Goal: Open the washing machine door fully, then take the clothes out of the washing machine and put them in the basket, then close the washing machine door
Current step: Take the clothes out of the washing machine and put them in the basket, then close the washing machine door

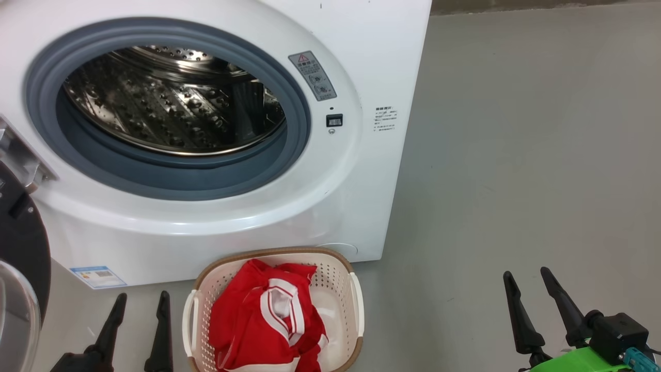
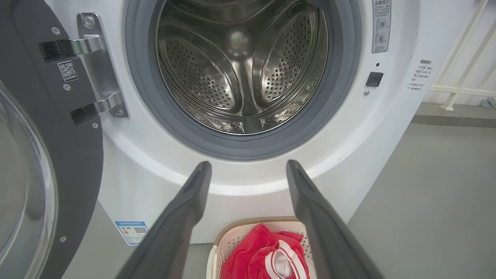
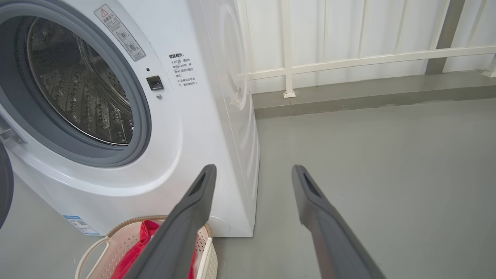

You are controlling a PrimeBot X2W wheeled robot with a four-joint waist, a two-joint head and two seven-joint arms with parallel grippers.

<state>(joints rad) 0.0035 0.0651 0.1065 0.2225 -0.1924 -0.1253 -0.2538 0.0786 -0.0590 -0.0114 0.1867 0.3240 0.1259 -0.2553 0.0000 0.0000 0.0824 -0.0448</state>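
Looking for the clothes [image 1: 258,320]: where are they?

"In the basket [image 1: 335,276], a red bundle with white trim bands, heaped toward its left side. The basket stands on the grey floor [image 1: 516,155] right at the foot of the washing machine [image 1: 330,206], below the round opening. Whether it touches the machine I cannot tell."

"And your pincers?"

"Both are spread wide and hold nothing. My left pincer [image 1: 143,295] hangs just left of the basket. My right pincer [image 1: 526,273] is well off to the basket's right, over bare floor. Both point toward the machine."

"What is around the opening?"

"The washing machine door [image 1: 23,248] is swung out to my left on its metal hinge [image 2: 97,69]. Its black rim and glass porthole are close beside my left pincer. A grey gasket [image 1: 170,178] rings the perforated steel drum [image 1: 170,103]. Right of the opening are a warning sticker [image 1: 312,75] and, under it, a small dark latch socket [image 1: 334,120]. A blue label [image 1: 98,276] sits low on the front, near the door."

"So what stands in the way?"

"The basket lies between my pincers and the machine's lower front, and the open door crowds my left side. Past the machine's right flank a white railing [image 3: 348,62] runs along the wall."
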